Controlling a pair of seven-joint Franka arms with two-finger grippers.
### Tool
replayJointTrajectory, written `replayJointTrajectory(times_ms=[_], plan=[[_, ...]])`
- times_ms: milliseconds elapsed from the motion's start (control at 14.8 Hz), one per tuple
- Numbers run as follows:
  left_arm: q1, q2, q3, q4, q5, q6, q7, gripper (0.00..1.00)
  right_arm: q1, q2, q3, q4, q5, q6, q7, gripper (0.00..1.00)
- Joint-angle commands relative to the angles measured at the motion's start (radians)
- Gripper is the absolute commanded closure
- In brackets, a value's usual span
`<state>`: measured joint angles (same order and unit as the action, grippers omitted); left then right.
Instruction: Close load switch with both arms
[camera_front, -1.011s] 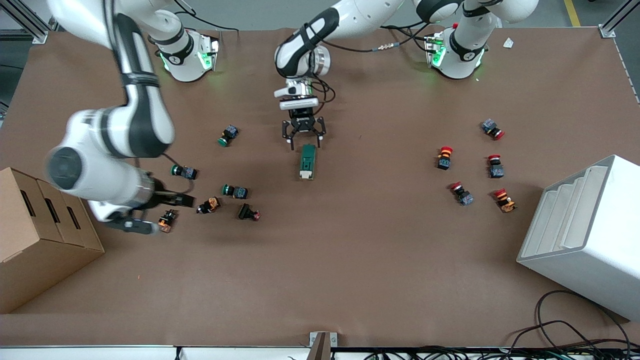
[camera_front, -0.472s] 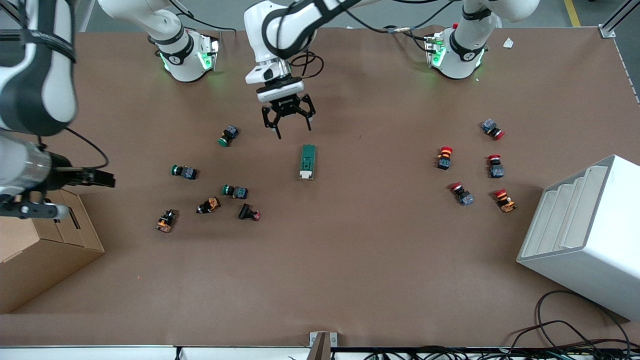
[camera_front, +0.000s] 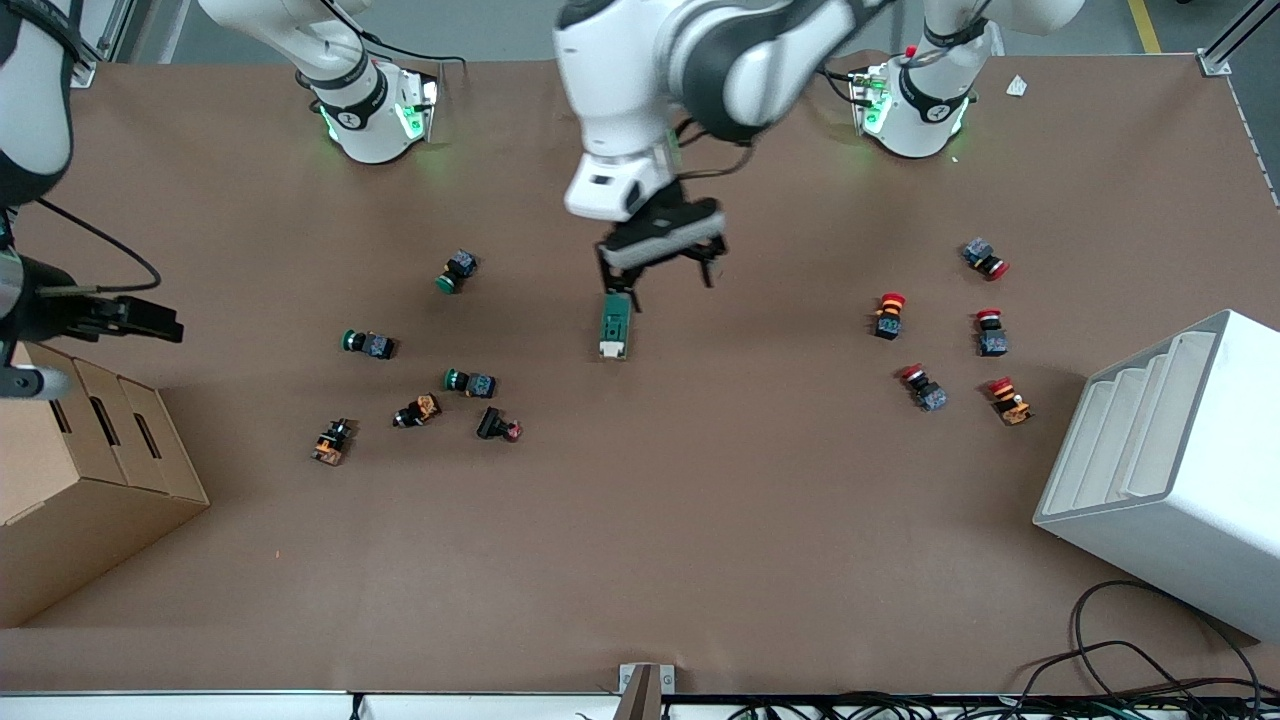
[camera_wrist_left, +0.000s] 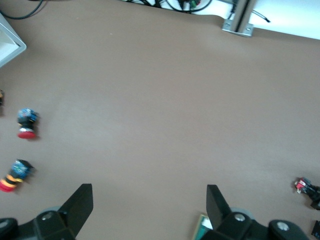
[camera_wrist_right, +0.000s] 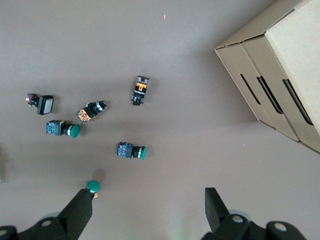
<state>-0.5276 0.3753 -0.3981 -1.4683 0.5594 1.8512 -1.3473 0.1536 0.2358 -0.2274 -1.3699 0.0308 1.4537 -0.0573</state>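
The left arm reaches from its base toward the middle of the table, its wrist bent down so that the left gripper (camera_front: 660, 280) hangs over the end of the load switch (camera_front: 614, 326) that lies farther from the front camera; its fingers (camera_wrist_left: 80, 200) are spread wide with bare table between them. The right arm rises out of the frame at its end of the table, and the right gripper (camera_front: 150, 320) hangs high by the cardboard box (camera_front: 90, 450), fingers (camera_wrist_right: 80, 210) spread apart and holding nothing. Toward the right arm's end lie green-capped push buttons (camera_front: 368, 344) and some orange-and-black ones (camera_front: 332, 441), well apart from the switch. Toward the left arm's end lie red-capped push buttons (camera_front: 888, 315), and nearer the front camera a white stepped rack (camera_front: 1170, 470). Nothing lies just beside the switch. It rests flat near the table's middle, a dark-green elongated block, its white lever end pointing toward the front camera.
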Motion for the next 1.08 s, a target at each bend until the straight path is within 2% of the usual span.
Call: replayJointTrajectory(times_ms=[0,270,539,674,809,1011], plan=[[0.133,-0.084,-0.01,-0.026,-0.097,-0.05,0.202,0.0,-0.055,-0.05,0.068,-0.024,-0.029,-0.029,-0.007,0.0],[0.26,-0.114,0.018,0.032,-0.159,-0.187,0.641,0.0,-0.111,-0.113,0.147,-0.073,-0.055,-0.042,-0.001,0.0],[0.385,-0.22,0.11,0.02,-0.311,-0.187,0.961,0.0,-0.167,-0.144,0.206,-0.101,-0.057,-0.044,0.001,0.0],[0.417,-0.28,0.191,-0.007,-0.399,-0.19,1.135,0.0,-0.174,-0.168,0.212,-0.132,-0.057,-0.041,0.002,0.0],[0.414,-0.321,0.277,-0.032,-0.458,-0.207,1.253,0.0,-0.175,-0.187,0.214,-0.152,-0.058,-0.036,0.002,0.0],[0.422,-0.348,0.291,-0.037,-0.472,-0.282,1.289,0.0,-0.177,-0.194,0.214,-0.152,-0.058,-0.036,0.002,0.0]])
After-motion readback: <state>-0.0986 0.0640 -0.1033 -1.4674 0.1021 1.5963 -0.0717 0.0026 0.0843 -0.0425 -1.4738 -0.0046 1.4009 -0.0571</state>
